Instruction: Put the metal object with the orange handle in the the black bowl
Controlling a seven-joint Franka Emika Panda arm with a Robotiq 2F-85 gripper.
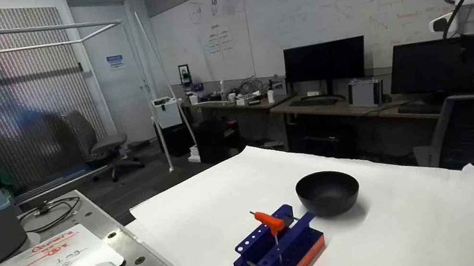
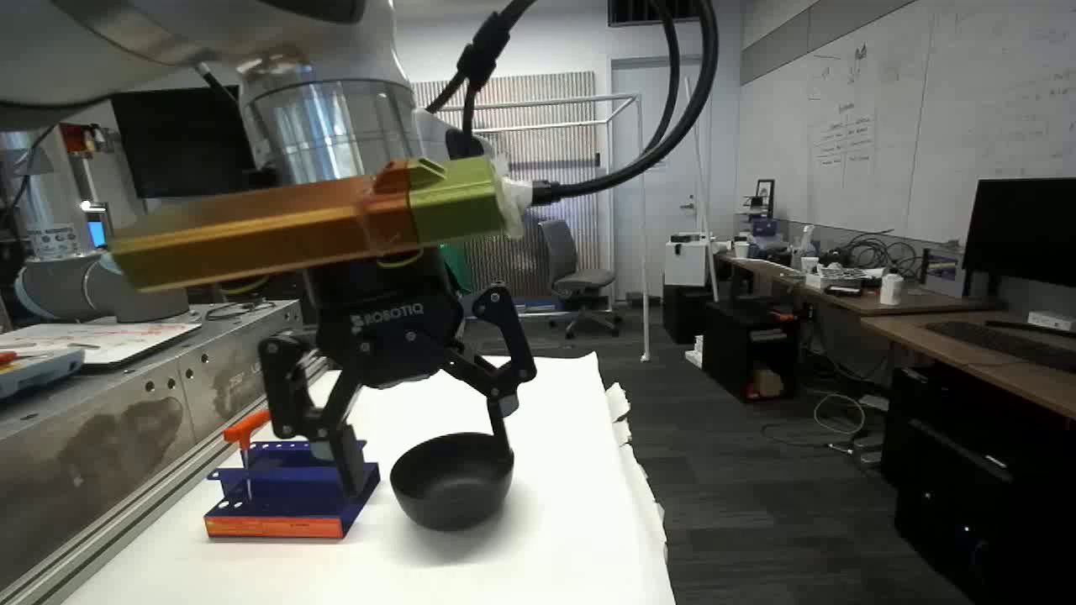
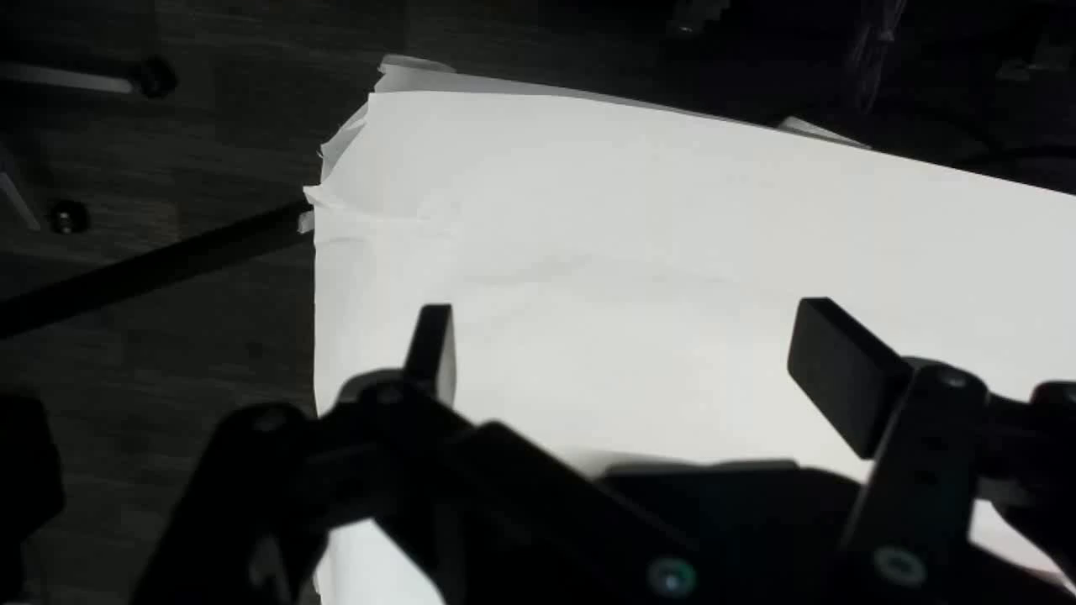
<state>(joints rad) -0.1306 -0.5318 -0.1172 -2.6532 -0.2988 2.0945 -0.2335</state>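
Tool with orange handle [image 2: 245,429] is standing upright in an exterior view's lower left, left of my gaping claw [image 2: 426,466].

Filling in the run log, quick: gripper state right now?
Gripper: open, holding nothing.

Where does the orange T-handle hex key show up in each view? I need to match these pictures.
In an exterior view: orange T-handle hex key, lower half, just right of centre, standing in the blue rack.
In an exterior view: orange T-handle hex key, lower left, upright in the blue rack.
Wrist view: not visible.
Shared landmark: the white paper, in all three.
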